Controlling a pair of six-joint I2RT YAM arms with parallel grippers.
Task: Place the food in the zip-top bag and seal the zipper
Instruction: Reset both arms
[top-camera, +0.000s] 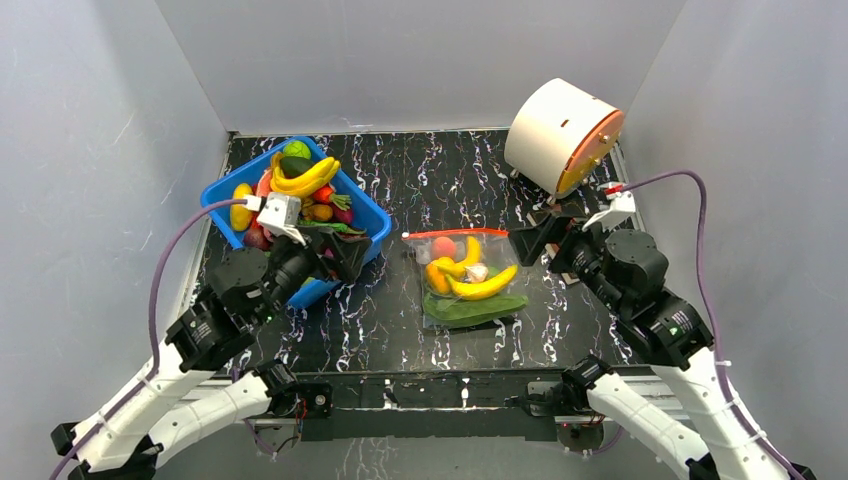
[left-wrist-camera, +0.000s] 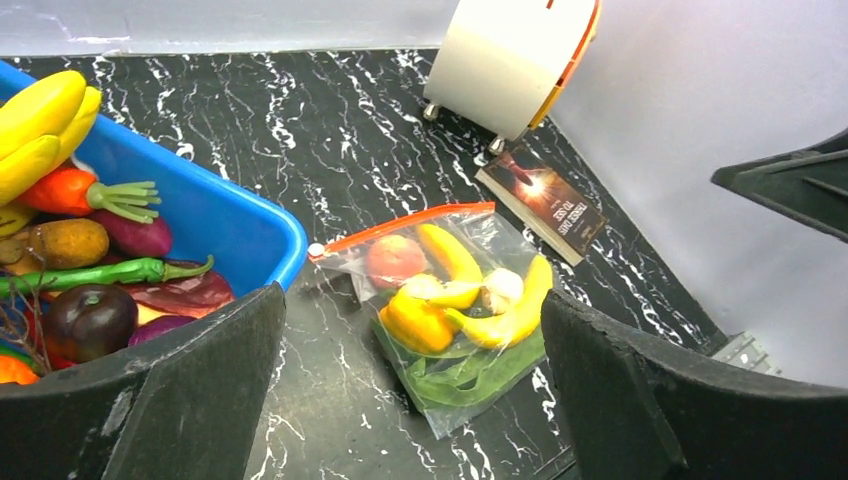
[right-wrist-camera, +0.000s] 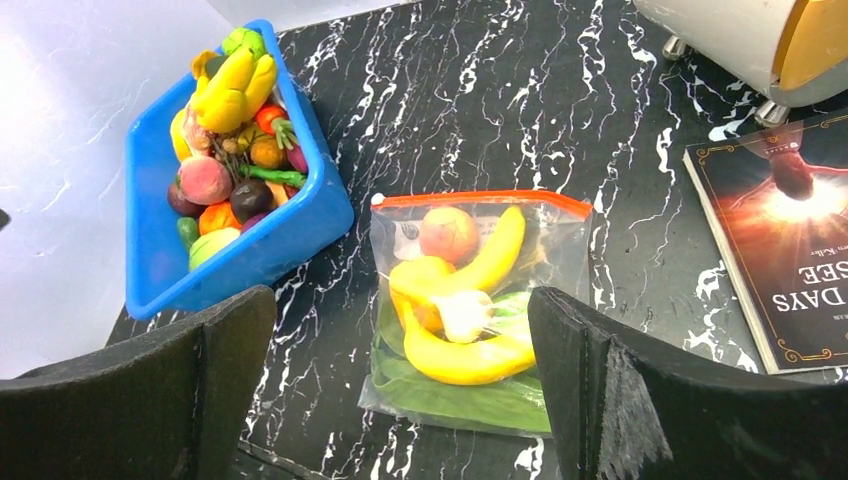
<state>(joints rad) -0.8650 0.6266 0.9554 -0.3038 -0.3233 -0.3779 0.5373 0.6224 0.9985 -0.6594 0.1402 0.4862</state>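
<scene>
Hanging wide open and empty, left gripper (left-wrist-camera: 412, 300) and right gripper (right-wrist-camera: 395, 300) flank the clear crinkly zip-top bag (top-camera: 468, 275); an unpressed gap in its red-orange zipper strip (top-camera: 455, 233) could spill toy food (right-wrist-camera: 465, 360).

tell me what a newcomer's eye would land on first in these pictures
The clear zip-top bag in the middle of the black marbled table draws the eye first. It is stuffed with yellow bananas, a pink peach and green leaves, with its red-orange zipper along the far edge. Next come the blue basket at the far left, heaped with bright toy produce, and a white drum-shaped object in the far right corner.
</scene>
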